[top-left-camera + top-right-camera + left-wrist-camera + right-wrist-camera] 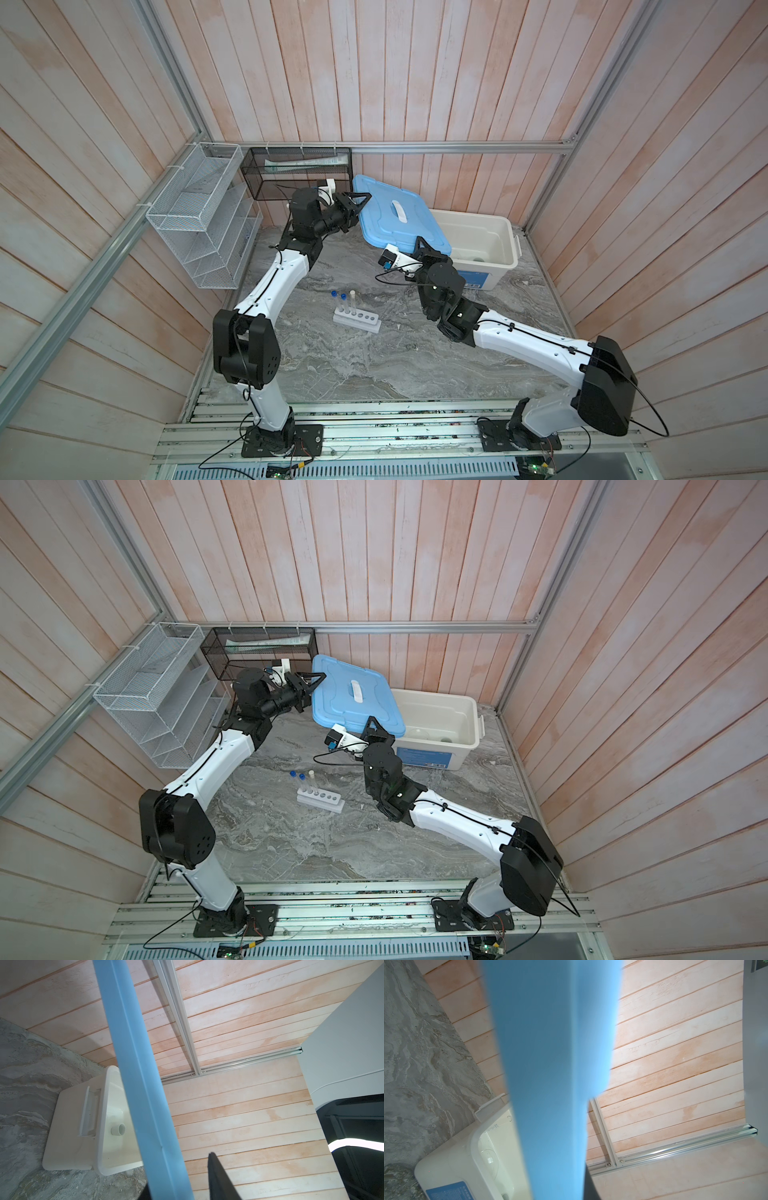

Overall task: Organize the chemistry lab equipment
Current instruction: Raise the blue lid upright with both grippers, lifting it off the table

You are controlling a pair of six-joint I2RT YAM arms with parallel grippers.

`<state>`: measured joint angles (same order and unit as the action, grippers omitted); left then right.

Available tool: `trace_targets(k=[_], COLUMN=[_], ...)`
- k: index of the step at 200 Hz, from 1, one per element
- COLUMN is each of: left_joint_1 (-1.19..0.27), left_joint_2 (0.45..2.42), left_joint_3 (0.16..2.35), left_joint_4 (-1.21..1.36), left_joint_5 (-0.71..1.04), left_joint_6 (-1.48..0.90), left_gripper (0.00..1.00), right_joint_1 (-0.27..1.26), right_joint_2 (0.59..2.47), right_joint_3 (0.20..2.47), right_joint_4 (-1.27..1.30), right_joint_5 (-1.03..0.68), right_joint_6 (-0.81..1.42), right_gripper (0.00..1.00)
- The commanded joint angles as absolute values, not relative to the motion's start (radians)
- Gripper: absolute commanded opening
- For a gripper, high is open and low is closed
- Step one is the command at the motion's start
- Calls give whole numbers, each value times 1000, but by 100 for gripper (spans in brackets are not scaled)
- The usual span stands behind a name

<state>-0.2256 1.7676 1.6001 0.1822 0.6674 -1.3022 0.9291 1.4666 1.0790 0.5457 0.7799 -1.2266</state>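
Right claw (420,244) clamps the near rim of the blue plastic lid (395,220), tilted over the white plastic bin (486,266); left claw (363,199) straddles its far corner, gap showing. Nearer the left arm (270,282), the white six-hole rack (365,326) with three clear capped tubes (344,305) stands well apart.

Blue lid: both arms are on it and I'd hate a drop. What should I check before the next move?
1. Right gripper shut on lid: ok.
2. Left gripper clamped on lid: not ok; its wrist view shows a gap beside one finger.
3. Lid free of bin rim: cannot tell; it hangs tilted over the bin's left part in both top views.
4. Three tubes upright in rack: ok.
5. Rack out from under the lid: ok; it stands apart from the bin.
6. White piece inside the bin: ok.
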Motion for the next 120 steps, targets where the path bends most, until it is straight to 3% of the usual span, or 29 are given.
trace_targets(k=[1, 48, 91, 120], left_joint_1=[-230, -233, -232, -227], left_joint_2=[1783, 1786, 1788, 1801], left_joint_3=[1594, 1614, 1618, 1626], left_joint_4=[259, 310, 360, 404], left_joint_5=[702, 712, 722, 734], left_joint_6=[-1302, -1337, -1371, -1398], left_gripper=[28, 19, 11, 7], right_joint_1=[937, 933, 928, 927], right_joint_2=[1476, 1500, 1503, 1496], right_joint_3=[1074, 1049, 1037, 1014], right_joint_4=[683, 805, 793, 772], right_joint_5=[792, 806, 815, 837], right_joint_6=[-1257, -1306, -1258, -1206], right_gripper=[11, 27, 59, 69])
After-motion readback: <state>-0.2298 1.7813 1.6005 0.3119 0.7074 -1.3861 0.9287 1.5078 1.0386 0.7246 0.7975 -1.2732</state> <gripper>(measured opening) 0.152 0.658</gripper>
